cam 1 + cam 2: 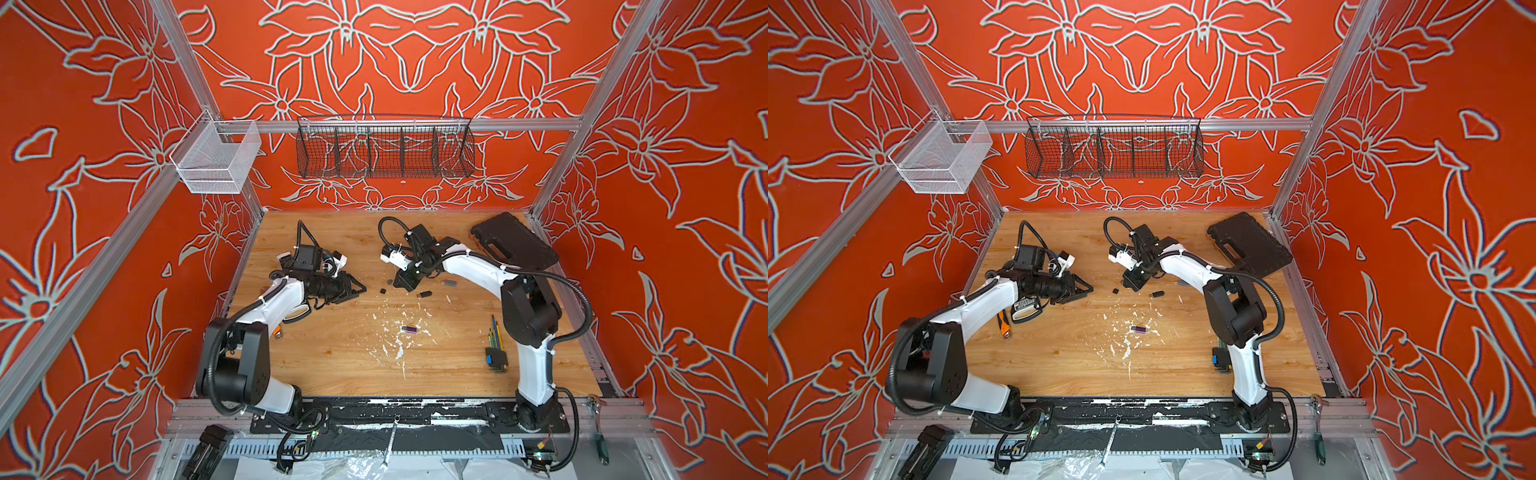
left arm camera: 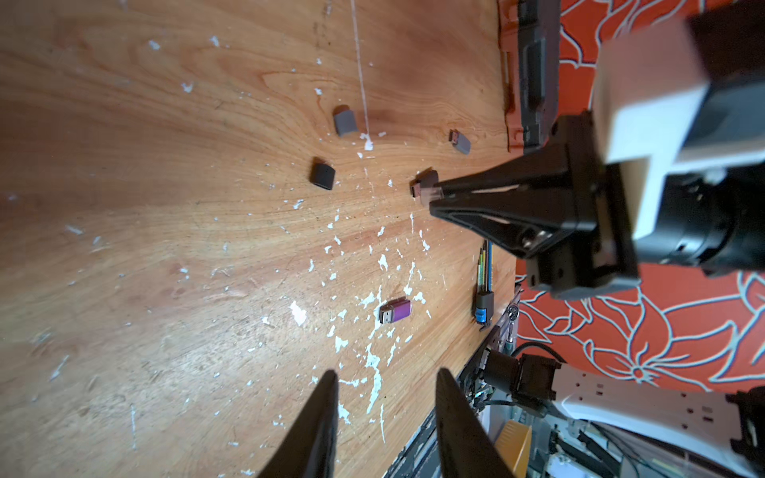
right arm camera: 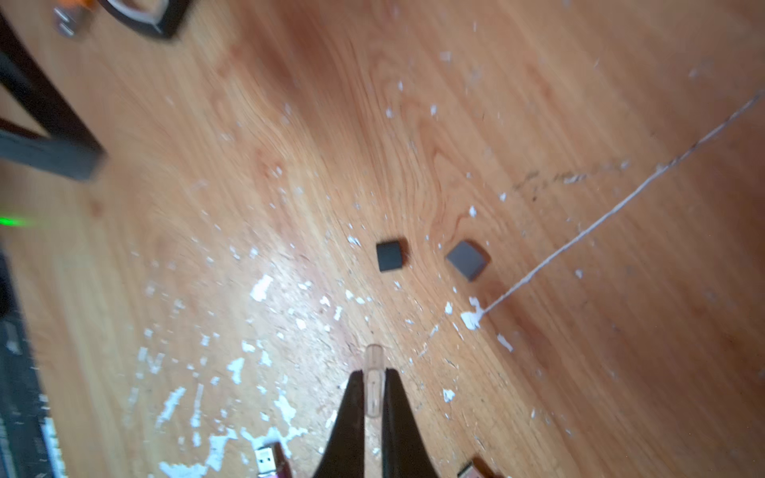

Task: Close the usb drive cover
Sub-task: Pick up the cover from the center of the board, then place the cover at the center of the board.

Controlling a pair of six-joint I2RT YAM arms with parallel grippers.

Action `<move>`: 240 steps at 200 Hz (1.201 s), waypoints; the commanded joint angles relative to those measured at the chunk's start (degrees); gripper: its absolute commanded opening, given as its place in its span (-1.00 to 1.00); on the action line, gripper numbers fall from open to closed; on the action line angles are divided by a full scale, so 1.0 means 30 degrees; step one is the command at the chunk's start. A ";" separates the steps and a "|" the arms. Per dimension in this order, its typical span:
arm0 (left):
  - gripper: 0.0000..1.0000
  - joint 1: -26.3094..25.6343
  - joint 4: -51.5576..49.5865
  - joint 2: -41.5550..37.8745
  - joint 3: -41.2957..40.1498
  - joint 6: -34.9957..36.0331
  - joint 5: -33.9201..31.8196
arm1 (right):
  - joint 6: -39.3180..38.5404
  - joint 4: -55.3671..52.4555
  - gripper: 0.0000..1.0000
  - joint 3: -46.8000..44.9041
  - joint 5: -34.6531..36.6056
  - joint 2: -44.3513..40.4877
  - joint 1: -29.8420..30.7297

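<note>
The left tool [image 2: 385,374] hangs part-open, holding nothing; the purple usb drive [image 1: 409,329] lies uncapped on the counter [image 1: 324,365]; the right tool [image 3: 374,374] is clenched on a clear cover [image 3: 374,356] — next, I'd guess, it must line that up with the drive's plug. Above, the white mesh basket [image 1: 232,145] and black wire basket [image 1: 386,160] look empty.

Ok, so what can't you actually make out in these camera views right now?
- Both top views: the clear cap pinched by the right gripper is too small to see; only the wrist views show it.
- Left wrist view: the black drive sits partly behind that gripper's tip, so whether the cap touches it is unclear.
- Right wrist view: the purple drive is cut off by the frame edge and blurred.
</note>
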 commanded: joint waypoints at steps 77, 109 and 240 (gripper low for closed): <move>-0.43 -0.0598 1.0572 -0.3825 -0.3625 -0.0697 0.2221 | 0.3430 0.2772 -0.94 0.0406 -1.0827 -0.1068 -0.1098; -0.62 -0.0679 1.2218 -0.3347 -0.3585 -0.0667 0.2709 | 0.3593 0.2916 -0.96 0.0224 -1.1618 -0.1451 -0.1081; -0.58 -0.0684 0.6311 -0.6455 -0.4168 0.2202 -0.3748 | 0.2041 -0.1520 -0.93 -0.2639 0.4697 -0.0321 0.0434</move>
